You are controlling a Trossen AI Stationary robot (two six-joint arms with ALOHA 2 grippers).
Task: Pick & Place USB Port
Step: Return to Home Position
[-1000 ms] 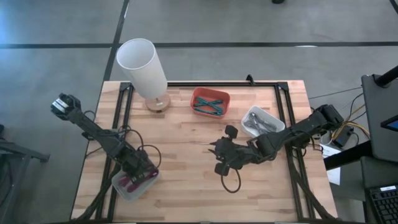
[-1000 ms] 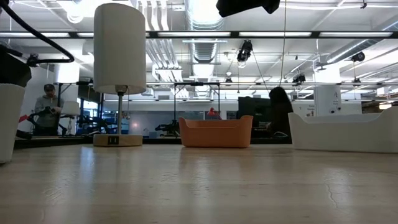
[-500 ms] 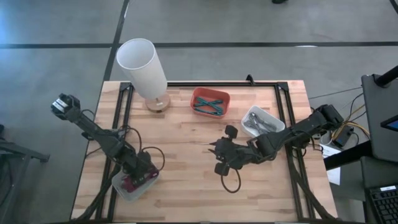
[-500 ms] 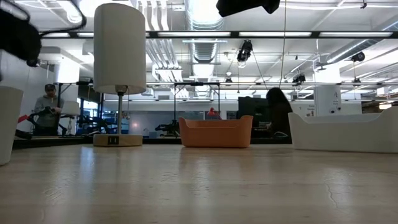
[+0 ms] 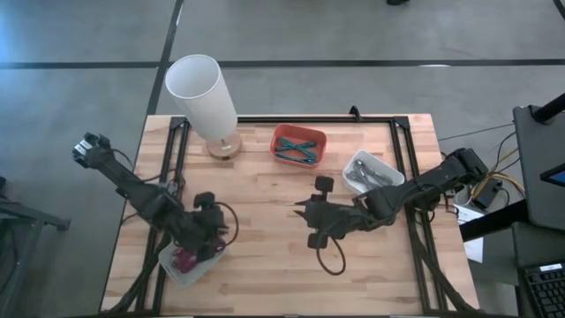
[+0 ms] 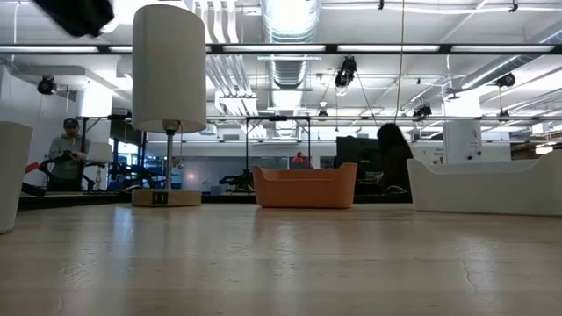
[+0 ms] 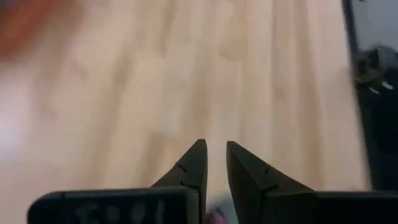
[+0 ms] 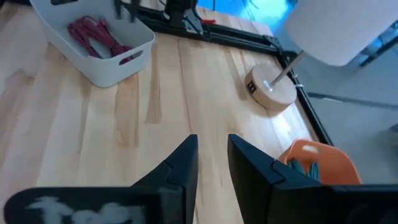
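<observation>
You've got a butcher-block tabletop (image 5: 265, 269): pale wood strips, lengthwise grain, matte finish, w/ a black metal frame (image 5: 300, 117) running along its edges.

Task cables are all in bins:
- **Gray bin:** The maroon cables (image 5: 184, 259) lie tangled in the gray bin (image 5: 198, 272). It's a smooth plastic rect. tub w/ rounded corners, at the lower left of the tabletop in the high view.
- **White bin:** The silver-gray items (image 5: 366, 177) sit in the white bin (image 5: 395, 180), same tub shape, toward the right edge.
- **Orange bin:** Teal cables (image 5: 298, 148) fill the orange bin (image 5: 281, 132) at the far middle.

Just left of the orange bin stands a lamp (image 5: 201, 88) w/ a plain white cylinder shade, thin metal stem and round wooden base.

The left tool (image 5: 214, 223) hangs over the gray bin's far edge. Its fingers (image 7: 198, 163) are dark and wedge-shaped, pressed nearly together w/ only a slit btwn them, pinching nothing. The right tool (image 5: 305, 212) hovers over mid-tabletop, well apart from every bin, pointing toward the gray bin and lamp. Its fingers (image 8: 183, 158) are likewise drawn close and empty. A black cable loop (image 5: 331, 261) shows under the right arm; can't tell if it touches the wood.

Around the tabletop you see a smooth gray concrete floor (image 5: 353, 35) w/ dark seams. The low view shows an open workshop ceiling w/ silver ducts (image 6: 285, 22) and strip lights. A person (image 6: 68, 154) stands far off in the bkgd, left of the lamp.
</observation>
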